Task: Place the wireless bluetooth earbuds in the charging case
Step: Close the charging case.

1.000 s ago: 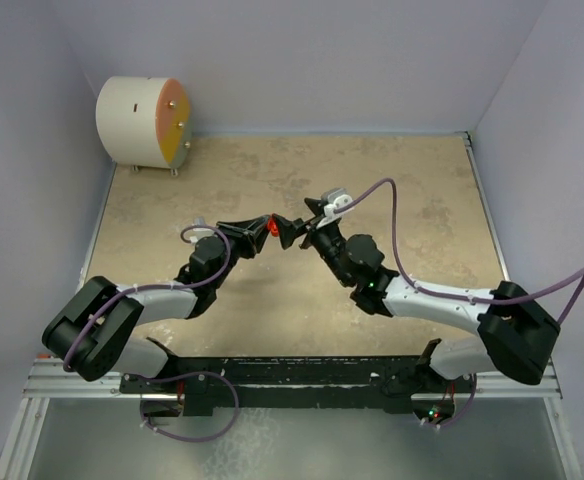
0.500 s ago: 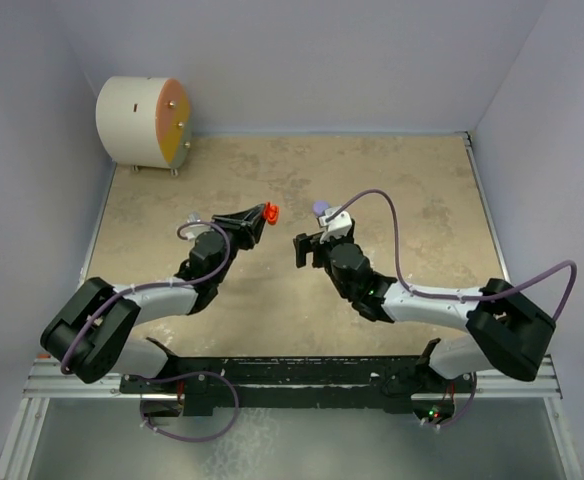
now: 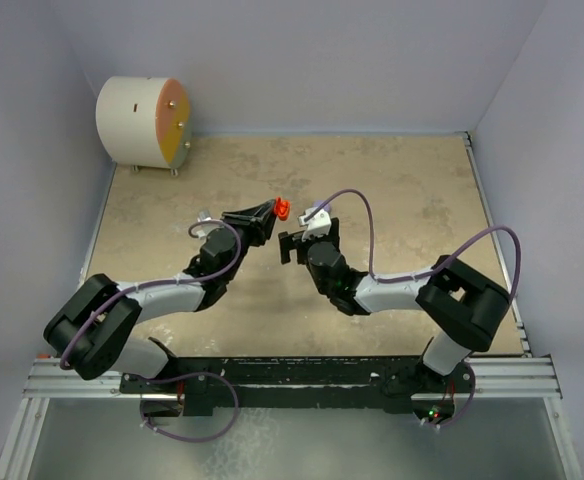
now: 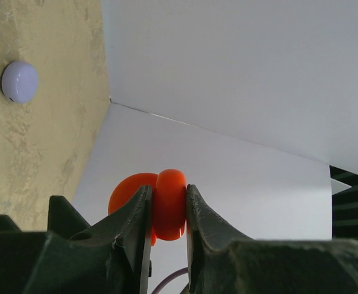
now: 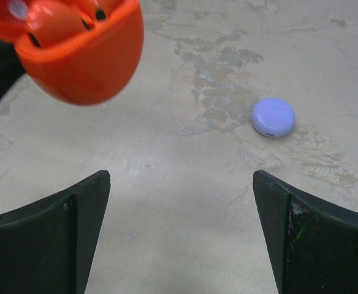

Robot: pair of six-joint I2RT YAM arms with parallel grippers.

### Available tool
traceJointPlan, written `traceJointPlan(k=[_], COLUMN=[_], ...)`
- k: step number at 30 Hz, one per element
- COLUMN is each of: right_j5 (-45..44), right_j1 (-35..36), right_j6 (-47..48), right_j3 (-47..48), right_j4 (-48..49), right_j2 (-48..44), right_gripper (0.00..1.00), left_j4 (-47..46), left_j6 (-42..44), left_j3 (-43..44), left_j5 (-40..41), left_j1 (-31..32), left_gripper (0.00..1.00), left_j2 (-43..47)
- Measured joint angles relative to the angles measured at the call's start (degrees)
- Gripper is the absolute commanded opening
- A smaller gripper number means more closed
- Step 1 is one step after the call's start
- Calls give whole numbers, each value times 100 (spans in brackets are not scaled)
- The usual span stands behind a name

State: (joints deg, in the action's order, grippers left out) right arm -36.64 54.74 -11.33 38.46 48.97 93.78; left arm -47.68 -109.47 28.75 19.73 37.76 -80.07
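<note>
Under my two arms lies a beige table with a mottled stone pattern, and pale, plain walls close it on the left, the back and the right. At the far left corner a white drum with an orange face lies on its side on small feet, well apart from both arms. Near the middle of the table my left gripper is closed tight on the red case. Its two fingers press the case from both sides and hold it up in the air, above the surface. The case hangs open just in front of my right gripper, at the upper left of the right wrist view. Inside it I see rounded red shapes with small dark holes, which I take for the red earbuds sitting in their places, though I cannot tell this surely. My right gripper has its jaws spread wide and holds nothing; bare table shows between its fingers. Farther on the table, toward the right finger's side, the round lavender case lies flat and closed, touching nothing. From the top view my right wrist partly covers that spot, so I can see only part of the lavender case there. Lavender earbuds I cannot make out in any view.
</note>
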Motion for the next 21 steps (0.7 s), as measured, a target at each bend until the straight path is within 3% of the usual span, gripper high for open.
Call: traceJointPlan(k=[21], right_j5=[-254], right_j1=[0], right_j6=[535], right_j3=[118], right_j4=[1458], right_j2=[496], right_gripper=[100], left_j4=[26], left_j6=[-199], left_j3=[-103], left_j5=[157], left_j1=[197], left_gripper=[0], left_j2=[-55])
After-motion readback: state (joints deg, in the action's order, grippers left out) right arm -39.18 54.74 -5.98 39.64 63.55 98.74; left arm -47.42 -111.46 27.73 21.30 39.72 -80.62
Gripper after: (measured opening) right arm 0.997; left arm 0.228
